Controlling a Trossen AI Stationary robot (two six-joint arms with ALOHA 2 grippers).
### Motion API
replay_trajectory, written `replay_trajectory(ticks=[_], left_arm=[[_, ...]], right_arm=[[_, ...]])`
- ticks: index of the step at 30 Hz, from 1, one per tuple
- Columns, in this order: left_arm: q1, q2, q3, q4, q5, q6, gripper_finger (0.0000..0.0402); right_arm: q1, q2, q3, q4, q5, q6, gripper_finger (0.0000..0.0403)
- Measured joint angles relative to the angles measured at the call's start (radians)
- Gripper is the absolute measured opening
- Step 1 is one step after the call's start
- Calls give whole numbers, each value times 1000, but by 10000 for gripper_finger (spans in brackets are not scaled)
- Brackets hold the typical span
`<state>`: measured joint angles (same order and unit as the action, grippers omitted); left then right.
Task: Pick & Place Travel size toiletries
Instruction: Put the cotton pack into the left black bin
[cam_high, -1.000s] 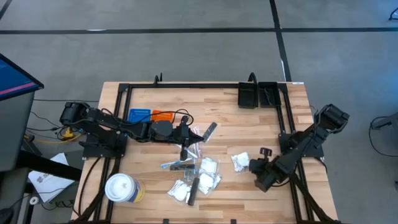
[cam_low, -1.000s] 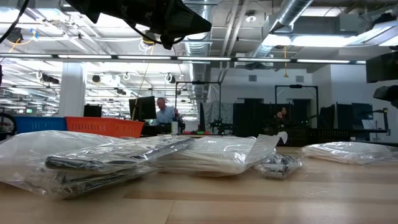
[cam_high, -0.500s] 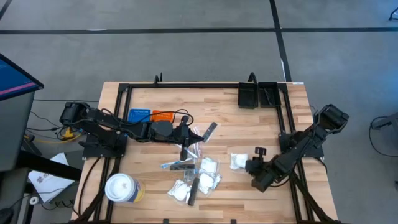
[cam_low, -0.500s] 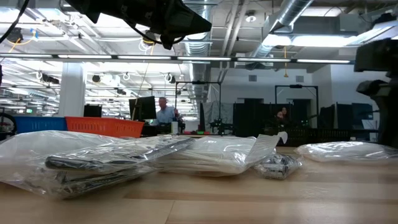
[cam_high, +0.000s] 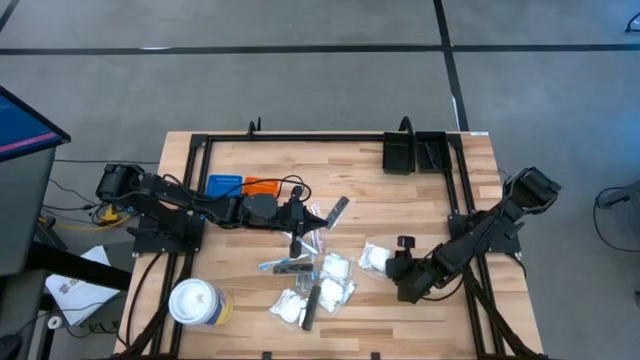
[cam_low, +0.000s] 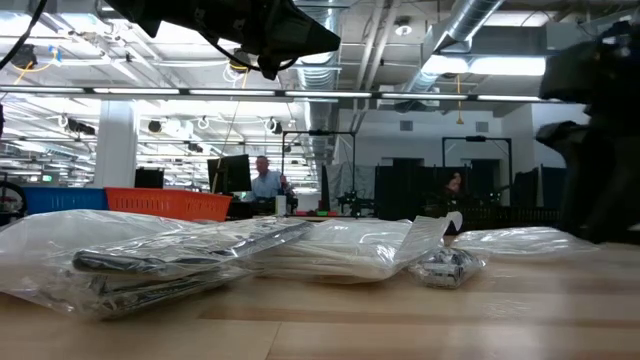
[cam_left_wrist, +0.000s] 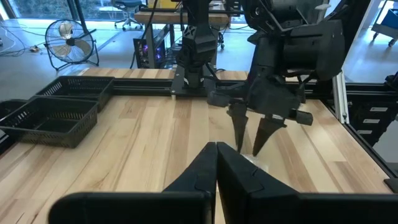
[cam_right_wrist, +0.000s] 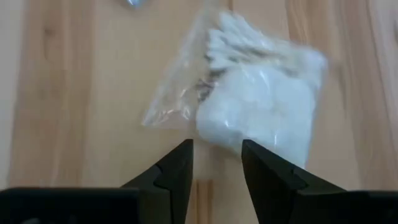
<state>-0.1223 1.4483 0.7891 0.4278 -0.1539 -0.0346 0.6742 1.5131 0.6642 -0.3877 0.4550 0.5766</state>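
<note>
A crinkly clear packet with white contents (cam_high: 374, 257) (cam_right_wrist: 261, 102) (cam_low: 520, 240) lies flat on the table, right of the main pile. My right gripper (cam_high: 393, 264) (cam_right_wrist: 216, 163) (cam_left_wrist: 249, 144) is open and slants down at the packet's right edge, its fingers just short of the white contents in the right wrist view. The other toiletries (cam_high: 315, 282) (cam_low: 200, 255), packets and thin sticks, lie heaped mid-table. My left gripper (cam_high: 303, 215) (cam_left_wrist: 216, 148) is shut and hangs above the pile's far side with nothing seen between its fingers. My right gripper has its open fingers (cam_right_wrist: 181, 167) at the right edge of the clear packet (cam_right_wrist: 174, 115), slanting down from the table's right. Whether they touch the packet, I cannot tell. The packet lies flat on the table.
A big white lidded cup (cam_high: 195, 302) stands at the near left corner. Blue (cam_high: 224, 185) and orange (cam_high: 263, 185) trays sit behind the left arm. Black baskets (cam_high: 415, 152) (cam_left_wrist: 50, 112) stand at the far right. A black frame rail (cam_high: 320, 137) borders the table.
My right gripper has moved toward the table's left, coming up against the lone packet while opening wider. The packet has slid a little toward the left, closer to the pile. The left arm has kept still.
</note>
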Motion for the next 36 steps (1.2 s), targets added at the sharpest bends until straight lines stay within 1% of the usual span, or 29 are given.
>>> replay_trajectory(ticks=[6, 10, 13, 17, 21, 22, 24, 27, 29, 31, 36], left_arm=[[0, 0, 0, 0, 0, 0, 2], [0, 0, 0, 0, 0, 0, 2], [-1, 0, 0, 0, 0, -5, 2], [-7, 0, 0, 0, 0, -8, 2], [-8, 0, 0, 0, 0, -11, 2], [-8, 0, 0, 0, 0, -19, 2], [-8, 0, 0, 0, 0, -27, 2], [-8, 0, 0, 0, -2, -27, 2], [-8, 0, 0, 0, -2, -27, 2], [-8, 0, 0, 0, -2, -27, 2], [-16, 0, 0, 0, -2, -27, 2]], right_arm=[[-53, -1, 0, 85, 0, -241, 117], [-66, -2, 0, 88, -1, -318, 98], [-25, -2, 0, 102, -8, -326, 75], [59, -2, 15, 138, -7, -334, 39], [125, -2, 91, 137, 77, -393, 5], [137, -2, 111, 146, 107, -382, 4], [143, -2, 148, 191, 145, -309, 10], [127, -3, 182, 219, 142, -266, 15], [113, -3, 197, 222, 139, -261, 13], [99, -3, 200, 228, 114, -262, 7], [65, -2, 199, 227, 106, -269, 3]])
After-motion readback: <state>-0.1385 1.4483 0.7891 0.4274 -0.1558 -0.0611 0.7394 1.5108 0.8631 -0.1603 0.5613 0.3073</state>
